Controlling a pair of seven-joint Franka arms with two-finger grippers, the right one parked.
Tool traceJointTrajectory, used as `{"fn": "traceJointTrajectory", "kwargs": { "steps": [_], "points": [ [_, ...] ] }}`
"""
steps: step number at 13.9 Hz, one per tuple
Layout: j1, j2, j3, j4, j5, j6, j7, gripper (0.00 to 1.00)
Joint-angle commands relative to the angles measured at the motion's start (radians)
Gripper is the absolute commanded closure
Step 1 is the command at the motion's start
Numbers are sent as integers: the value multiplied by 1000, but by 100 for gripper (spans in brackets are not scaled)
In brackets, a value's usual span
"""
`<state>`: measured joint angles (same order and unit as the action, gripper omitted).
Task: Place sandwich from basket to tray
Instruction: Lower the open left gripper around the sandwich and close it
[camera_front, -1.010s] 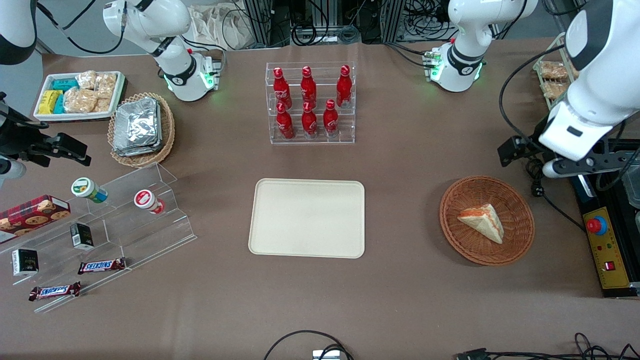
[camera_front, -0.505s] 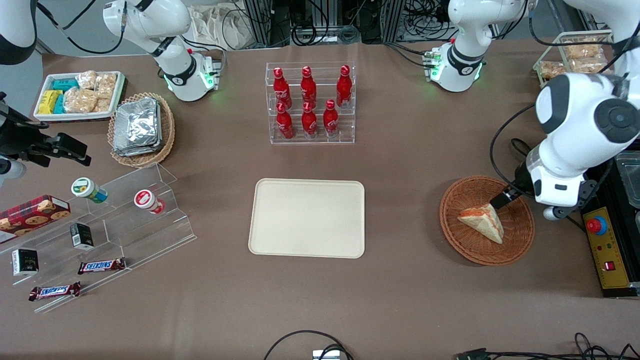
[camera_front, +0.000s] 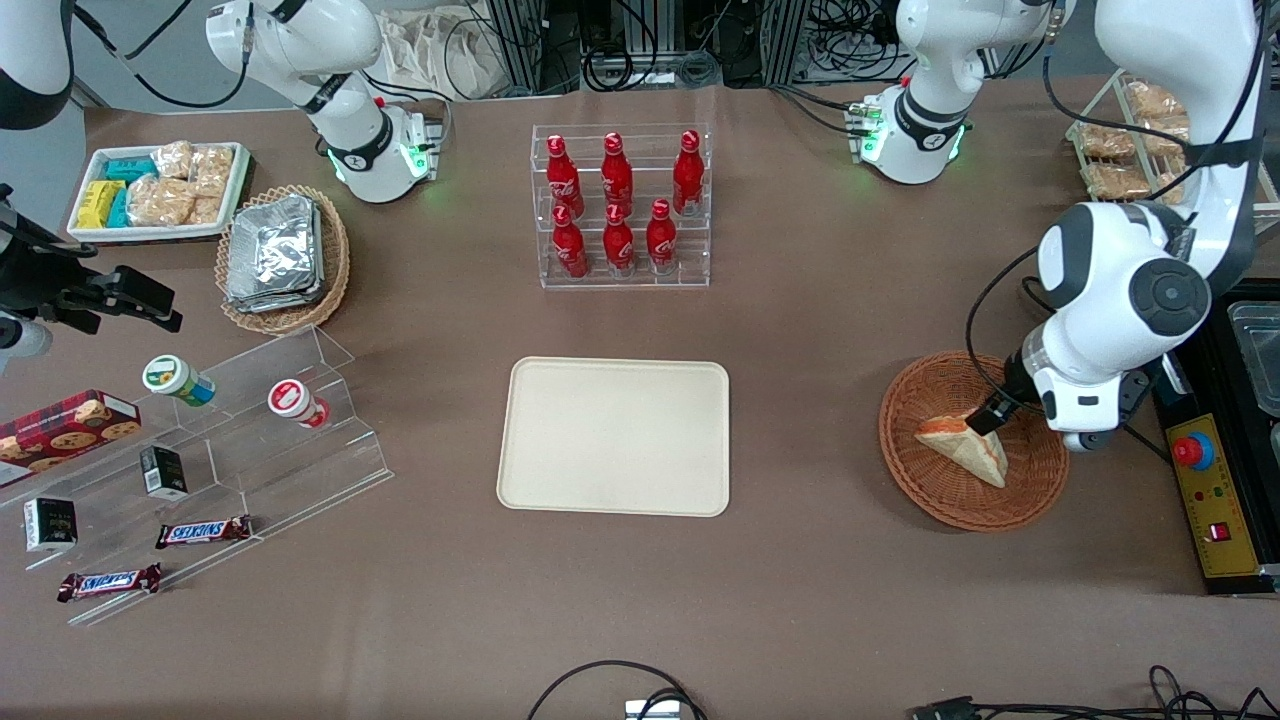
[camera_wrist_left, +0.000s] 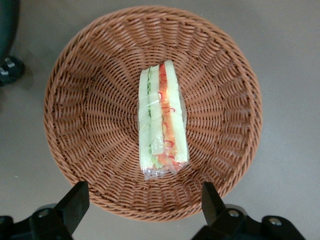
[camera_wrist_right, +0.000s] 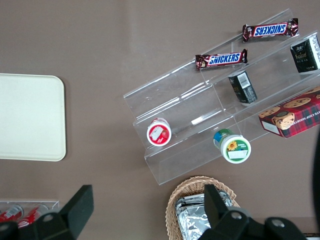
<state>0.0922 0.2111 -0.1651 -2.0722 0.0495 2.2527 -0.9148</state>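
hand (camera_wrist_left: 142, 200): spread wide, we see fingertips only, above basket (camera_wrist_left: 80, 75) rim.
sandwich (camera_front: 965, 449): partly hidden by arm, lies in basket.

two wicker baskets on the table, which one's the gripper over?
The orange-brown basket holding the sandwich, toward the working arm's end. The gripper hangs open above it. The paler basket holds foil packets, toward the parked arm's end.
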Motion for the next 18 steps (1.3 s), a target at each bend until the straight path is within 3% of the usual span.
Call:
{"fn": "traceJointTrajectory", "kwargs": {
  "steps": [1,10,11,14,15,18],
  "points": [
    [-19,27,3,-16,20,83,-58,0],
    [-35,123,47,-29,16,192,-67,4],
    [-35,131,47,-31,16,211,-76,15],
    [-35,131,58,-29,16,206,-72,72],
    [-40,126,59,-20,16,196,-78,100],
    [-55,81,59,-14,21,113,-26,100]
  ]
}}
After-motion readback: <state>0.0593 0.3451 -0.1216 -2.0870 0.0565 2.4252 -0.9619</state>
